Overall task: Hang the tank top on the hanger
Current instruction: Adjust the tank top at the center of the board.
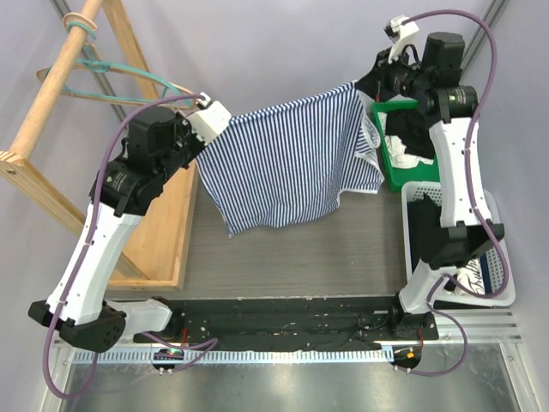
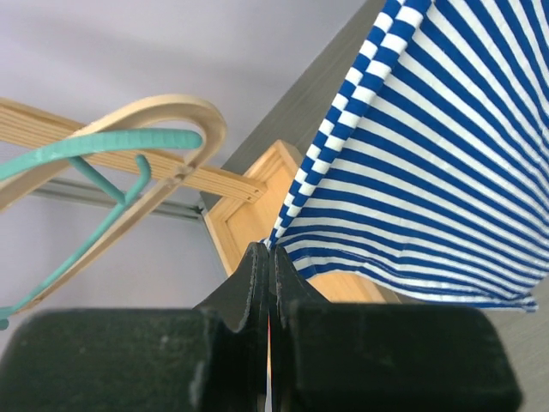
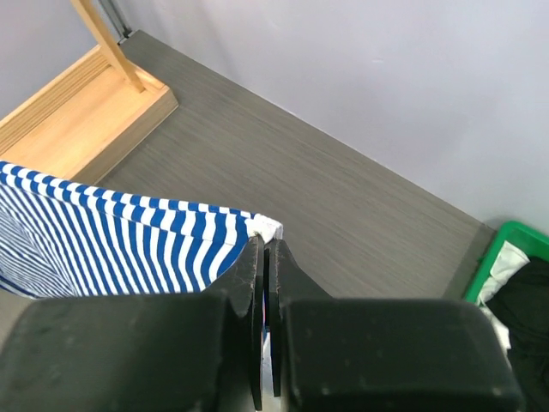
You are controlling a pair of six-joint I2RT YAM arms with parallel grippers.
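Observation:
The striped tank top (image 1: 283,163) hangs in the air, stretched between both arms above the table. My left gripper (image 1: 206,137) is shut on its left corner; in the left wrist view the fabric (image 2: 420,154) runs up from the pinched fingertips (image 2: 270,249). Over at the other end, my right gripper (image 1: 364,86) is shut on the right corner, with the white-trimmed edge (image 3: 266,227) caught between its jaws (image 3: 264,245). The teal hanger (image 1: 120,73) hangs on the wooden rack's rod at the upper left, behind the left arm; it also shows as the hanger (image 2: 94,150) in the left wrist view.
A wooden rack (image 1: 51,112) with a tray-like base (image 1: 163,240) stands at the left. A tan wooden hanger (image 2: 171,116) hangs beside the teal one. A green bin (image 1: 399,176) and a white basket (image 1: 502,275) with clothes sit at the right.

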